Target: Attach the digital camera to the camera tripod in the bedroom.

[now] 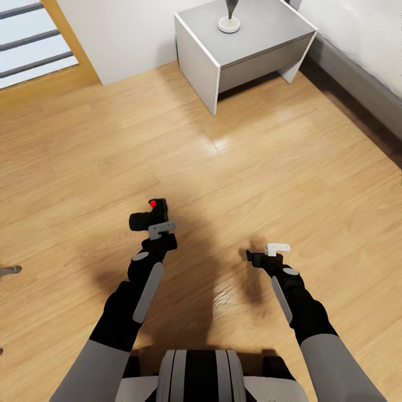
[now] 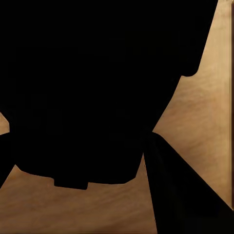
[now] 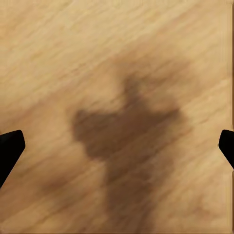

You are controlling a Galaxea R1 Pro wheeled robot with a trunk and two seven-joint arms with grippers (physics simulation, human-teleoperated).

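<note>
Over the wood floor (image 1: pixel 234 167), I am carrying the digital camera (image 1: pixel 151 215) in the left gripper (image 1: pixel 158 228), jaws clamped on its dark body with the red button facing up; in the left wrist view that body (image 2: pixel 92 87) is blocking nearly everything. The right gripper (image 1: pixel 267 254) is hanging empty to the right, its jaws spread wide, both fingertips (image 3: pixel 9 146) sitting at the edges of its wrist view above the arm's shadow. A grey nightstand (image 1: pixel 245 50) is standing at the far side, a bed (image 1: pixel 363 33) to the far right. A silver bit at the left edge (image 1: pixel 10 270) may be a tripod leg; I cannot tell. I am judging this a transport step: keeping the camera level and the grip firm, turning the base slowly to find the tripod.
</note>
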